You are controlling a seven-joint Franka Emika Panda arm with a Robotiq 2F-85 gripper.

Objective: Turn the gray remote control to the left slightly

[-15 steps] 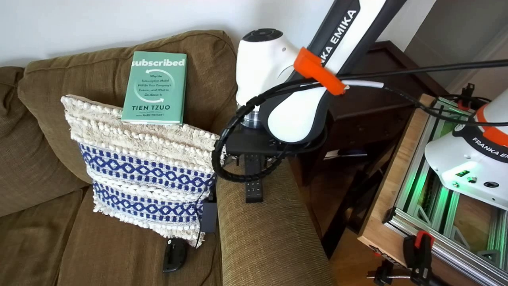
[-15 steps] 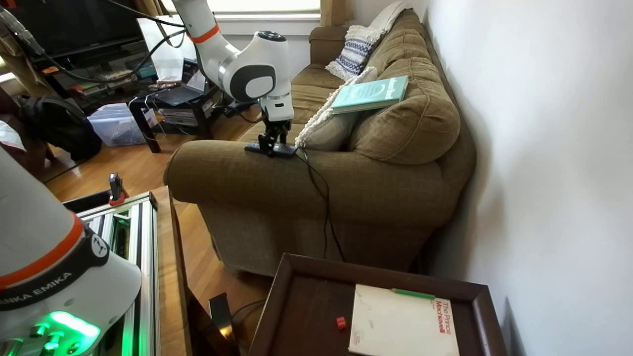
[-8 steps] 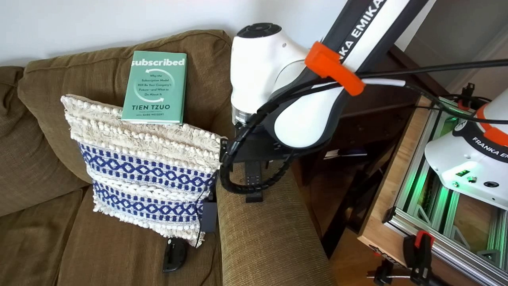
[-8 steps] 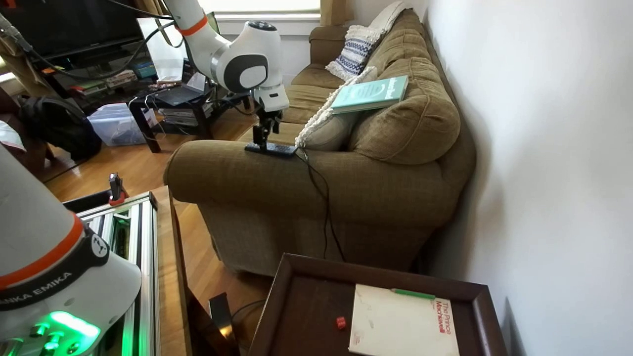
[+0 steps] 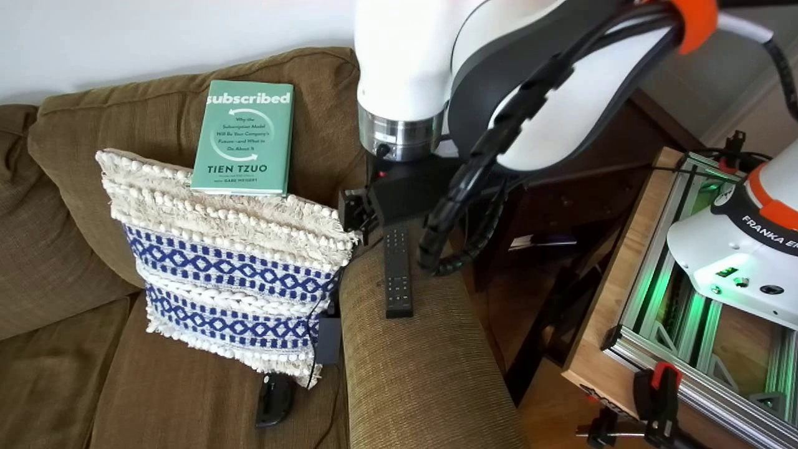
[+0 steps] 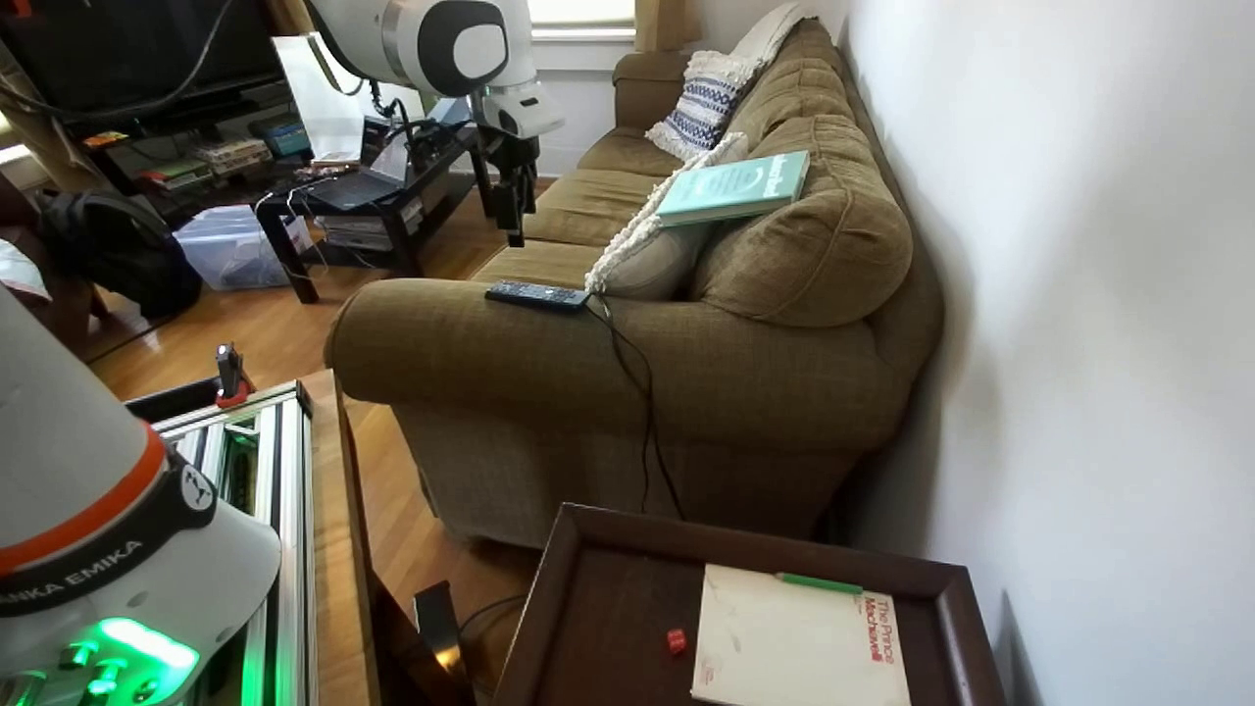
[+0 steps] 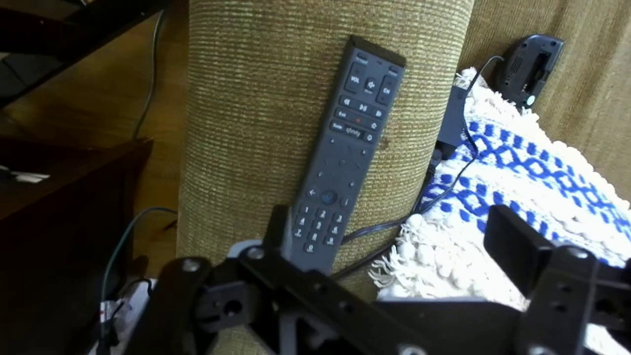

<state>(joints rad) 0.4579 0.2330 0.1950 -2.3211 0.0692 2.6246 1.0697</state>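
The gray remote control (image 7: 345, 158), printed VOL, CH and xfinity, is laid on the sofa armrest (image 7: 236, 123), its VOL end aimed just past twelve o'clock in the wrist view. The gripper (image 7: 393, 230) is held clear, jaws spread wide. At ten o'clock in an exterior view, "subscribed" and "TIEN TZUO" are read on the book (image 5: 243, 137).

Bright window (image 6: 582, 11), green-lit robot base (image 6: 137, 593), wrist-view pincer (image 7: 395, 236) dark and out of focus

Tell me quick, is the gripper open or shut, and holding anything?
Gripper: open, holding nothing; the gray remote control lies on the sofa arm.
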